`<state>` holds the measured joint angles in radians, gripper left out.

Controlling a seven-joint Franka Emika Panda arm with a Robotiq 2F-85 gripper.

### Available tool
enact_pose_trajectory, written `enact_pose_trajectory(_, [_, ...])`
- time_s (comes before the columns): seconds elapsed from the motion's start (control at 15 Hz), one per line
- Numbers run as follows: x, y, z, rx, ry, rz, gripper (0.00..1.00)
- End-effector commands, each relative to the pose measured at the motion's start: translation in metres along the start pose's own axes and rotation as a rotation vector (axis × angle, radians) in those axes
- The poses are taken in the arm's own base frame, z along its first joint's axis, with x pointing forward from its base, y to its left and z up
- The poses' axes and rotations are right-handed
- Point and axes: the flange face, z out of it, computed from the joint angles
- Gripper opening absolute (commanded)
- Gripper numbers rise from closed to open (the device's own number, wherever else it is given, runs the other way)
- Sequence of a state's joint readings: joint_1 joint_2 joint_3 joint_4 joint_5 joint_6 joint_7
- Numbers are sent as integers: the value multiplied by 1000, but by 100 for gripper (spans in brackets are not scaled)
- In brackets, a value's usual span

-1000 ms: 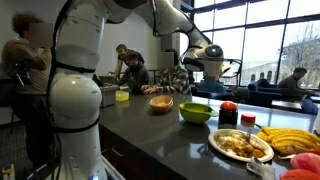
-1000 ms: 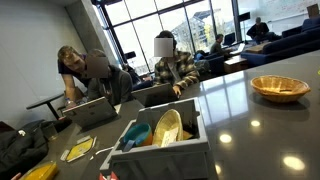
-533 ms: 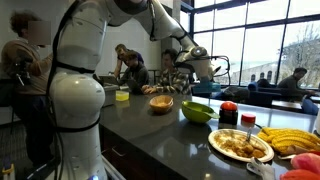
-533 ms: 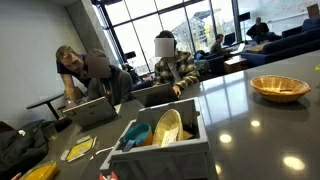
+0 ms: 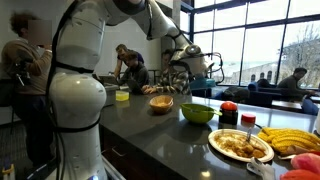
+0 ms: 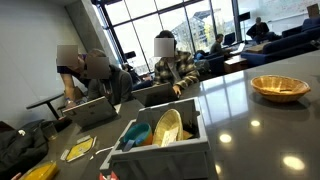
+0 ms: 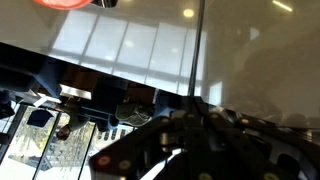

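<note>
While its jaws stand closed on a thin dark rod, the gripper [image 5: 192, 62] hangs at upper centre of an exterior view, the wicker bowl [image 5: 161, 103] below-left on the dark counter [image 5: 150, 132], beside a green bowl [image 5: 195, 113].

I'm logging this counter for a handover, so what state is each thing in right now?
gripper: shut on a thin dark rod.
wicker bowl: upright, empty.
green bowl: upright, contents hidden.
plate: loaded with food.
red-topped jar: upright, top on.
grey bin: holds a yellow dish on edge.
</note>
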<state>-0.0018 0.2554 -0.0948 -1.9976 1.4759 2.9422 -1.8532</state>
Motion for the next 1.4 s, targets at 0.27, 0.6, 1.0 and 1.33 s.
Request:
enact_pose_trajectory(0.27, [20,-14,-20,82,53,-20,1])
enact_pose_trajectory(0.6, [-12,-20,0,280,10,85,1])
enact_pose_trajectory(1.0, [-44,-9,6,344,-36,160,1])
enact_pose_trajectory(1.33, [-62,35,-7,273,-55,224,1])
